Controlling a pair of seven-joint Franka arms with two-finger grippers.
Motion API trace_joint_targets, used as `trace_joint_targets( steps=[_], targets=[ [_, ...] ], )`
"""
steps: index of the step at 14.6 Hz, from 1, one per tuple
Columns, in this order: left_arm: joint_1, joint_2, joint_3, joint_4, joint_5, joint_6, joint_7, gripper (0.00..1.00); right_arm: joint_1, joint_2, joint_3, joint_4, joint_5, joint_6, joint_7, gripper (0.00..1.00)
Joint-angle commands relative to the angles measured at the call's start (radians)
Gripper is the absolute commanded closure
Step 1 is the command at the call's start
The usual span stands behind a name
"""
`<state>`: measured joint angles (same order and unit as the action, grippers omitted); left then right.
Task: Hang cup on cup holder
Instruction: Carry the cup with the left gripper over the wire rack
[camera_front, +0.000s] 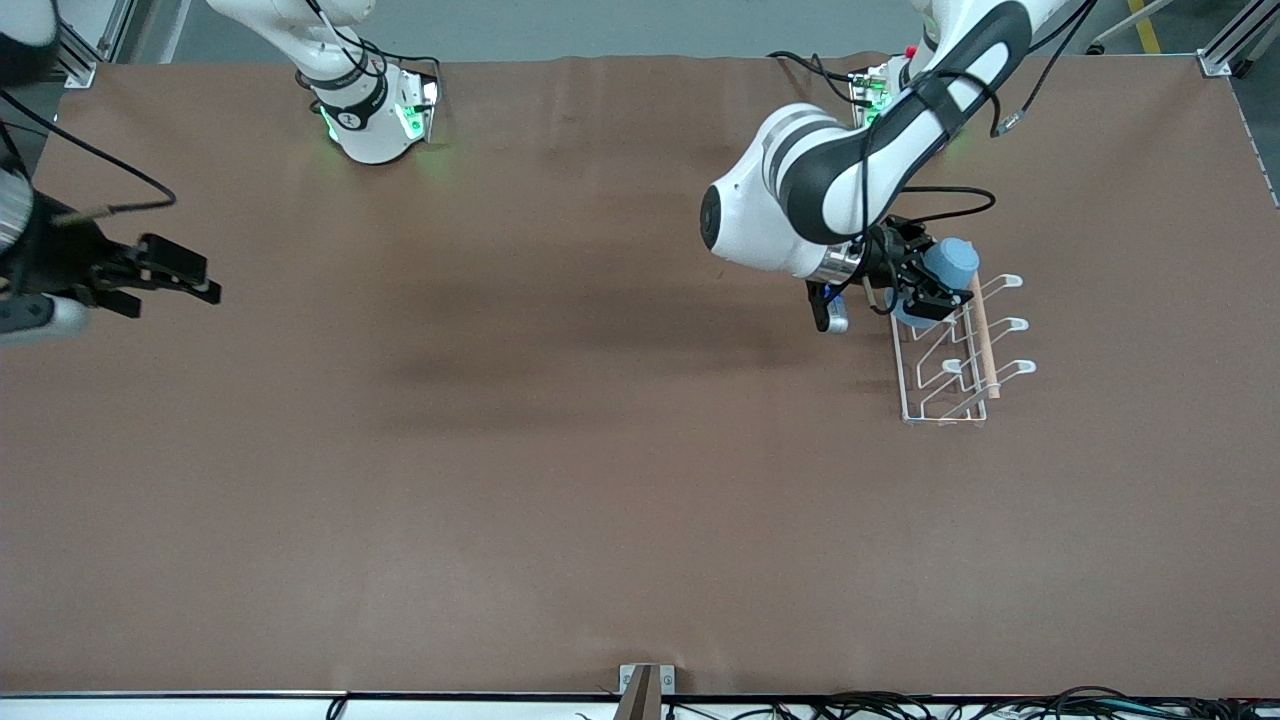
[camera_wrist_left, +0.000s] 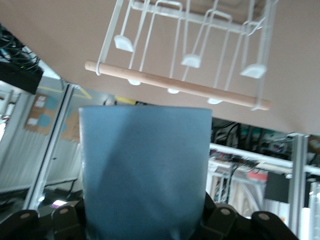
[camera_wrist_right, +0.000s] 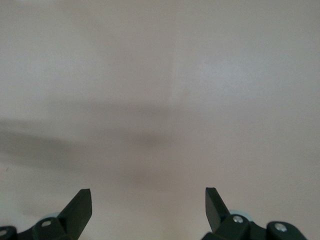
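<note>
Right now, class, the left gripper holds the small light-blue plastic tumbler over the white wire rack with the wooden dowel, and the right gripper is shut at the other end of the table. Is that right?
Not quite: the right gripper is open, its fingers spread apart in the right wrist view. The rest stands: the left gripper holds the small light-blue plastic tumbler over the white wire rack.

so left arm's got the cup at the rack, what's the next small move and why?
Probably ease the cup down onto a prong of the cup holder. The left gripper holds it over the rack's end nearest the arm bases; the right gripper is moving away, open.
</note>
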<state>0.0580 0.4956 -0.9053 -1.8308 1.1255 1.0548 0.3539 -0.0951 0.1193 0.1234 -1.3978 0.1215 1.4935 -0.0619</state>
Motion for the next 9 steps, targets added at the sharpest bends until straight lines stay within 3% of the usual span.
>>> trace_joint_targets(
  steps=[1, 4, 6, 9],
  targets=[
    [0.054, 0.021, -0.004, -0.015, 0.088, -0.003, 0.014, 0.67, -0.017, 0.01, 0.015, 0.034, -0.028, -0.016, 0.007, 0.0],
    [0.063, 0.081, 0.006, -0.015, 0.114, -0.004, 0.019, 0.67, -0.017, 0.007, 0.012, 0.04, -0.069, -0.076, -0.012, 0.0],
    [0.057, 0.096, 0.06, -0.01, 0.12, -0.001, 0.02, 0.67, -0.023, -0.006, 0.012, 0.072, -0.068, -0.093, 0.013, 0.0],
    [0.056, 0.127, 0.062, -0.007, 0.125, -0.002, 0.02, 0.67, -0.028, -0.065, 0.016, 0.039, -0.069, -0.091, 0.046, 0.02]
  ],
)
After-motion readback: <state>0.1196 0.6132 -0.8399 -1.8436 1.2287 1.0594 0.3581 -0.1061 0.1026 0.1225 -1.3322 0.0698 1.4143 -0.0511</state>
